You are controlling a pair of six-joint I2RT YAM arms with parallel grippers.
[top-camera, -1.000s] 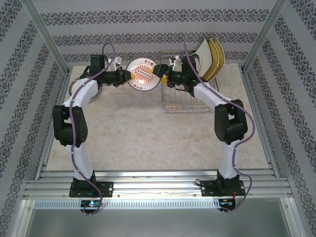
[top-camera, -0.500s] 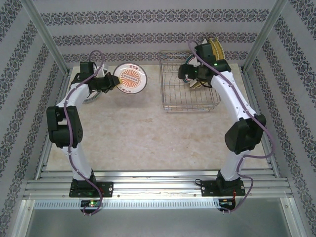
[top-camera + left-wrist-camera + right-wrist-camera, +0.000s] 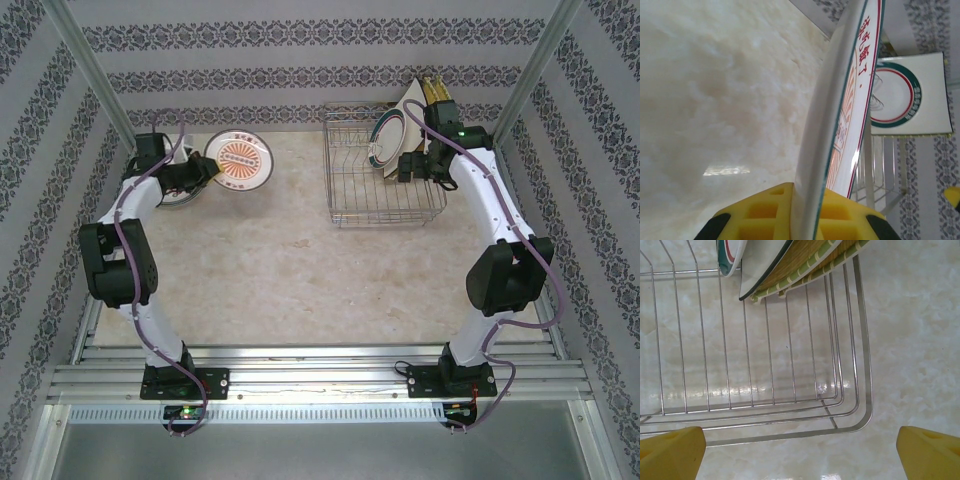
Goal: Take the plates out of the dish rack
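My left gripper is shut on the rim of a round white plate with an orange-red pattern, held tilted above the table's back left. In the left wrist view that plate runs edge-on between the yellow pads. The dish rack, a silver wire basket, stands at the back right. A green-banded plate, a white square plate and yellow woven plates lean at its far end. My right gripper hangs open over the rack's right side, its fingers spread above the rack's corner.
Another round dish lies on the table under my left forearm. Patterned walls and metal frame posts close in the table on three sides. The marble tabletop stretches between the arms.
My left arm has carried the orange-patterned plate leftward from near the middle to the back left. My right arm has swung from the rack's left to its right side, gripper open.
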